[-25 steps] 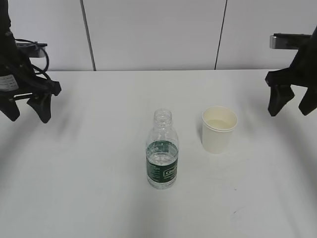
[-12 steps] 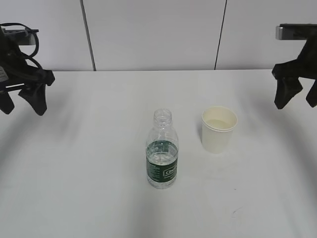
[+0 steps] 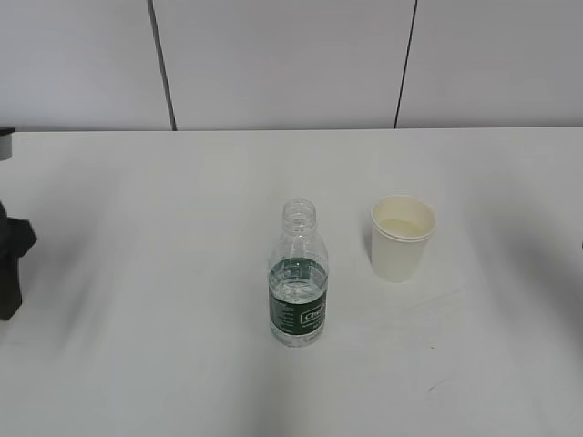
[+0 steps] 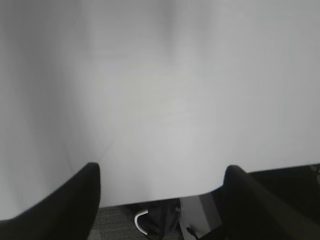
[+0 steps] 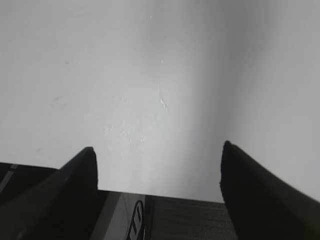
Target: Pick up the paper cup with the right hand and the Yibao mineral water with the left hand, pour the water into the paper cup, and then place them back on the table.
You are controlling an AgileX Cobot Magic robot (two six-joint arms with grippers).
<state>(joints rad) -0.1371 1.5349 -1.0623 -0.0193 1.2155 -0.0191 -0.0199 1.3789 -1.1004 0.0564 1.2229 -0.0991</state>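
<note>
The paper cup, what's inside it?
From the exterior view, the paper cup shows a cream inner wall and a pale flat surface low inside; whether that is water or the bare bottom cannot be told. The near wall hides the rest. The bottle beside it holds some water.

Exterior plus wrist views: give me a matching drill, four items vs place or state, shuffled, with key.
Items:
1. Yibao mineral water
2. paper cup
3. left hand
4. right hand

States:
A. open, over the table edge, seen only in its own wrist view
B. upright, uncapped, green label
C. open, dark bit at the exterior view's left edge
D. upright, right of the bottle, apart from it

Pairs: 1-B, 2-D, 3-C, 4-A
</note>
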